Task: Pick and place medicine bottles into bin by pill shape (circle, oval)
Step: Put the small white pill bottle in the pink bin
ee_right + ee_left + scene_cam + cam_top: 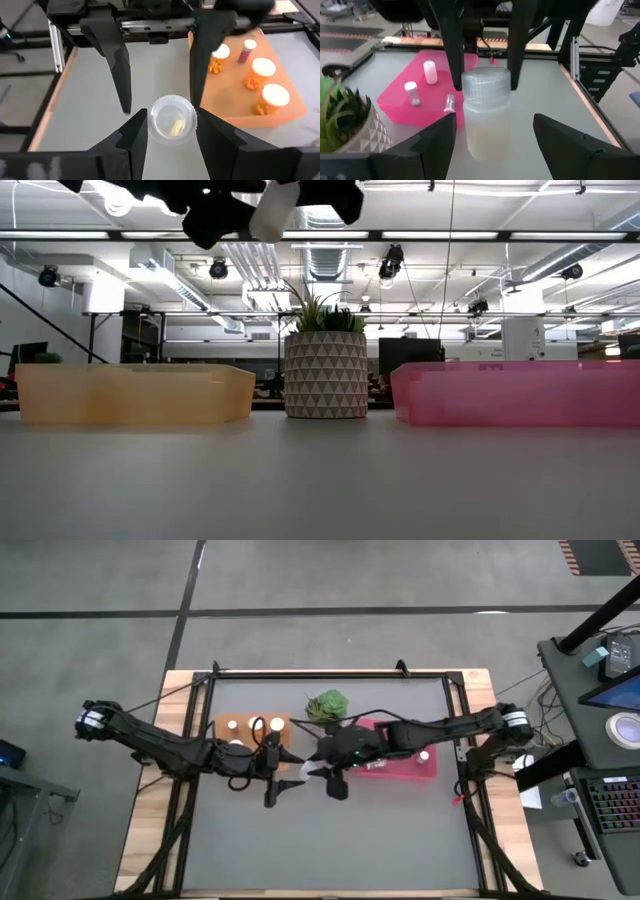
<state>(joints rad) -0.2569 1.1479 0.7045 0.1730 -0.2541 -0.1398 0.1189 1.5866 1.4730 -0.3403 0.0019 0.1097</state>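
A translucent white medicine bottle (485,120) with a ribbed cap is held high above the table's middle. It also shows in the high view (293,780) and the low view (272,210). My right gripper (170,127) is shut on it. My left gripper (280,782) is open. Its fingers (437,137) stand on either side of the bottle's body without touching it. The orange tray (222,724) holds several white-capped bottles (263,67). The pink-red tray (430,768) holds three slim bottles (430,72). My right gripper pinches the bottle's ribbed cap (485,82) between its two fingers (452,60). The fingers slant down from the table's right. The bottle is lifted clear and tilted, its cap end higher and its body pointing toward my left gripper.
A green plant in a white patterned pot (328,705) stands between the two trays at the far side, and also shows in the low view (325,370). The grey table top (320,850) lies bare toward the near edge. A black frame (330,672) runs around the table.
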